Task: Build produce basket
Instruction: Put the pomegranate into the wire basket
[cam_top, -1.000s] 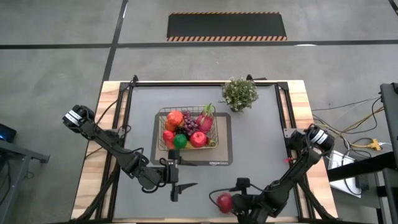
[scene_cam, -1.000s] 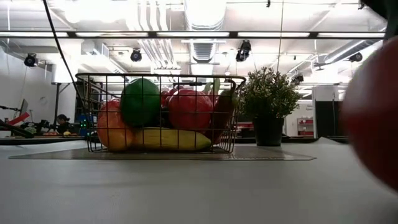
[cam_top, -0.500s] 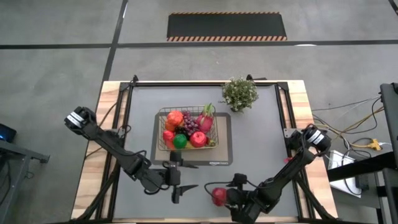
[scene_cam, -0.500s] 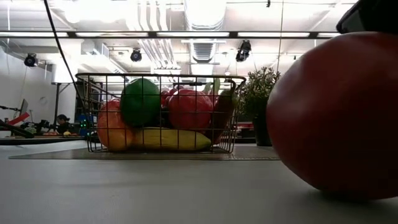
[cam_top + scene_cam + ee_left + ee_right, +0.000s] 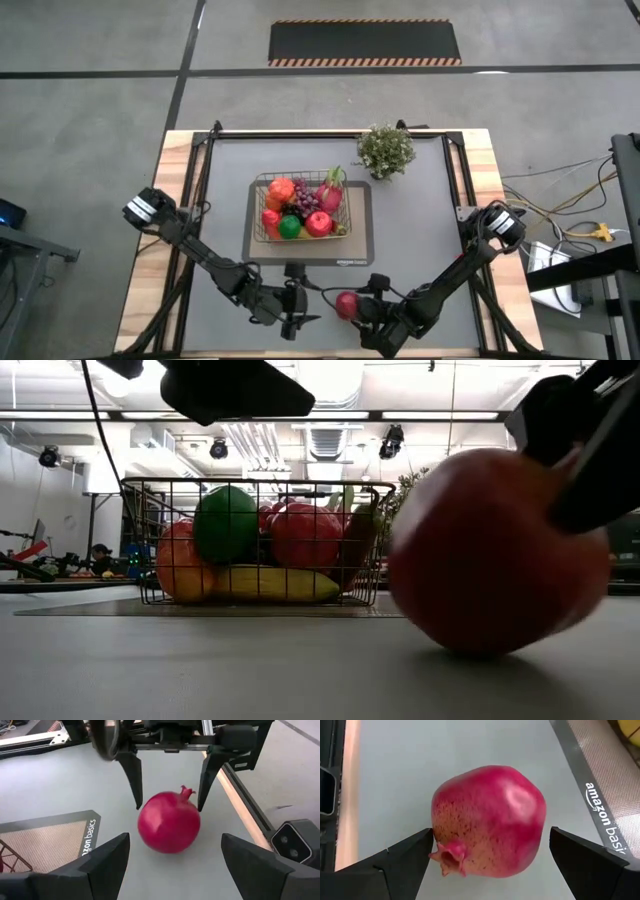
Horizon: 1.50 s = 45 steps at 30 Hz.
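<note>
A red pomegranate (image 5: 346,305) lies on the grey table near its front edge, its crown (image 5: 451,856) turned toward my right wrist. My right gripper (image 5: 170,808) is open, slants down, and has one finger on each side of the fruit. My left gripper (image 5: 303,312) hangs open just left of the pomegranate and points at it. Farther back, the wire basket (image 5: 258,182) stands on a dark mat (image 5: 360,240). It holds produce: a green lime (image 5: 226,523), a banana (image 5: 275,583), red and orange fruits. My right gripper straddles the pomegranate from the near right, slanting down. The inner side of one fingertip (image 5: 422,842) lies against the fruit's side beside the crown (image 5: 436,837). A narrow gap shows at the other finger. The fruit rests on the table.
A small potted plant (image 5: 386,150) stands at the far right of the mat. The table's wooden front edge runs close behind both grippers. Open grey tabletop lies between the pomegranate and the mat's near edge (image 5: 600,820).
My right gripper has gone toward the table's left and a little away from the near edge. The pomegranate has moved along the table with it. My left gripper has sunk and gone right toward the fruit, tipping down. Both have stayed open.
</note>
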Available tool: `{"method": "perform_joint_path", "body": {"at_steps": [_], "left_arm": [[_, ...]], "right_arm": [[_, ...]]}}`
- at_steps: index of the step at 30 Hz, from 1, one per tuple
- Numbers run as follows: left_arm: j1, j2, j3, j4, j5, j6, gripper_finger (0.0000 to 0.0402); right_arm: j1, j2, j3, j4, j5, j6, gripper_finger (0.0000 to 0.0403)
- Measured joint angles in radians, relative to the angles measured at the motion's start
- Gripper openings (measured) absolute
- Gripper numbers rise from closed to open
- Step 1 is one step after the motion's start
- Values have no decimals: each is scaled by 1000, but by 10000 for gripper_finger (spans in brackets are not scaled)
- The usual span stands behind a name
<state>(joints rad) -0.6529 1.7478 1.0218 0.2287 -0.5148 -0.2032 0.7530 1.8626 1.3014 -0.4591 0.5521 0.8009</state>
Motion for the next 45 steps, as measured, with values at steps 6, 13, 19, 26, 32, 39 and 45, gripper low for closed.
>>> {"method": "perform_joint_path", "body": {"at_steps": [6, 13, 19, 26, 32, 39, 45], "left_arm": [[-2, 0, 0, 4, -1, 1, 295], [-2, -5, -11, 0, -2, 6, 295], [-4, -11, -14, -1, -17, 28, 295], [-8, -65, -14, -14, -21, 151, 295], [-15, -169, -15, -93, -105, 293, 295], [-16, -252, -22, -141, -176, 410, 295], [-14, -304, -95, -117, -186, 454, 295]], "right_arm": [[-26, 0, 0, 8, 2, -5, 369], [-45, 0, 0, 32, 6, -16, 315], [-53, -2, 1, 33, 5, -29, 274], [-57, -21, 1, 15, -28, -33, 259], [-66, -79, 0, -10, -95, -24, 256], [-95, -159, 0, -58, -224, 34, 256], [-106, -234, 0, -126, -235, 39, 245]]}}
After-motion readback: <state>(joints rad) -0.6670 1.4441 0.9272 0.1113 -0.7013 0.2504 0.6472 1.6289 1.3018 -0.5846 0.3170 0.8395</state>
